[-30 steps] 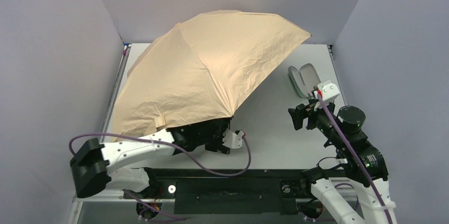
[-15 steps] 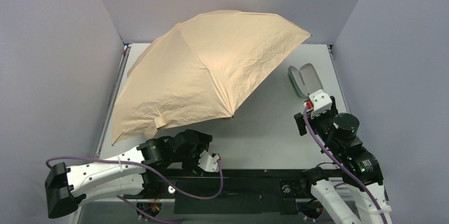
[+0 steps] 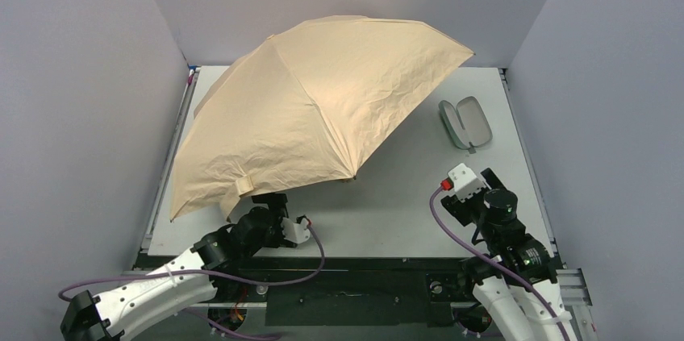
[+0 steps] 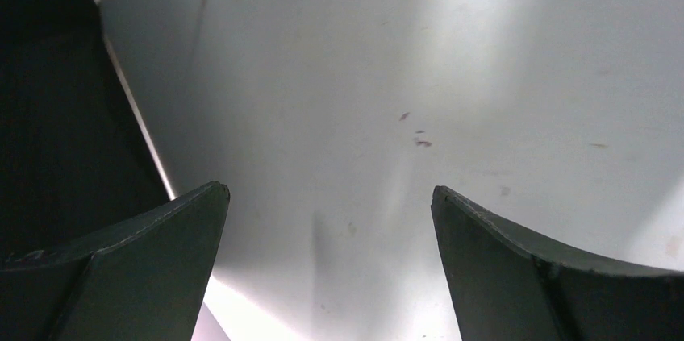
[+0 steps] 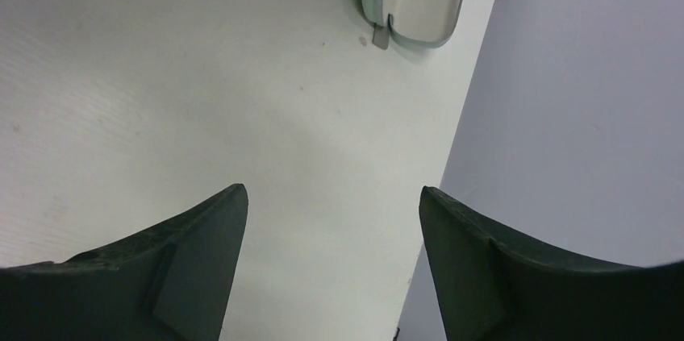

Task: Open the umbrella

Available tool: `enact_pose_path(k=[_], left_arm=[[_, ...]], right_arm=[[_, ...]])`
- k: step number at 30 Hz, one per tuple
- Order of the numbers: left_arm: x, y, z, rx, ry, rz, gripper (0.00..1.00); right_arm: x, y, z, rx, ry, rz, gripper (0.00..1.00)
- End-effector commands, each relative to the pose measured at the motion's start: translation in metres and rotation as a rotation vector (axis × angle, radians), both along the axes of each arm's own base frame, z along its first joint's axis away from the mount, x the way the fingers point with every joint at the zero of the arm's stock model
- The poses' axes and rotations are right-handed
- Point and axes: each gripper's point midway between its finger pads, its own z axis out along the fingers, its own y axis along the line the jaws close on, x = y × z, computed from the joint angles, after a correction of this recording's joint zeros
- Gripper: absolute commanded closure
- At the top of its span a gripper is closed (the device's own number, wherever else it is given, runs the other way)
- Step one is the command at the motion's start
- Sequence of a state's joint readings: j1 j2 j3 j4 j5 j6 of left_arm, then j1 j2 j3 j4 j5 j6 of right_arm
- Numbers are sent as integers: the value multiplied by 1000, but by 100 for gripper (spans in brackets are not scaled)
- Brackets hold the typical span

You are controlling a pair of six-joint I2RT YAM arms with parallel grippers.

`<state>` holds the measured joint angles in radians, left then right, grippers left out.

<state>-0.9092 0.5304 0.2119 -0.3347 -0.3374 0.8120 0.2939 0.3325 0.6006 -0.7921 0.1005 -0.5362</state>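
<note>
Umbrella (image 3: 323, 107): open, lying tilted over the left and rear of the table (image 3: 403, 188). Its near-left rim is low and its far-right rim is raised toward the back wall.
Umbrella fabric: tan-beige cloth, matte and finely creased, pulled into flat wedge panels by straight seams. A small strap tab (image 3: 243, 185) hangs at the near-left rim.
Shaft and handle: hidden under the canopy.
Case (image 3: 465, 123): pale mint-green oval hard shell at the right rear of the table, well apart from the umbrella. It is hinged open into 2 halves.
Case contents: only a smooth pale lining shows inside, and the right wrist view cuts off its far end.
Table: white and smooth, with a few small dark specks.
Walls: plain pale grey panels on 3 sides.
Left gripper (image 4: 331, 196): low at the left front of the table, just beside the canopy's near rim. Its 2 dark fingers are spread wide with bare table between them.
Right gripper (image 5: 333, 196): over the right front of the table with the case ahead of it. Its fingers are spread wide and hold nothing.
</note>
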Motion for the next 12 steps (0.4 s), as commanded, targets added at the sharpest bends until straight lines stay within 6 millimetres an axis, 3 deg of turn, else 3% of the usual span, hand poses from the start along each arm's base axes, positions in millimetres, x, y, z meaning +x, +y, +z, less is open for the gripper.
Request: enact_pose_path(k=[1, 12], left_arm=[[31, 12, 40, -149, -177, 175, 3], [48, 41, 54, -202, -262, 312, 3]], right_arm=[[9, -13, -1, -98, -77, -15, 25], [17, -13, -11, -96, -137, -31, 22]])
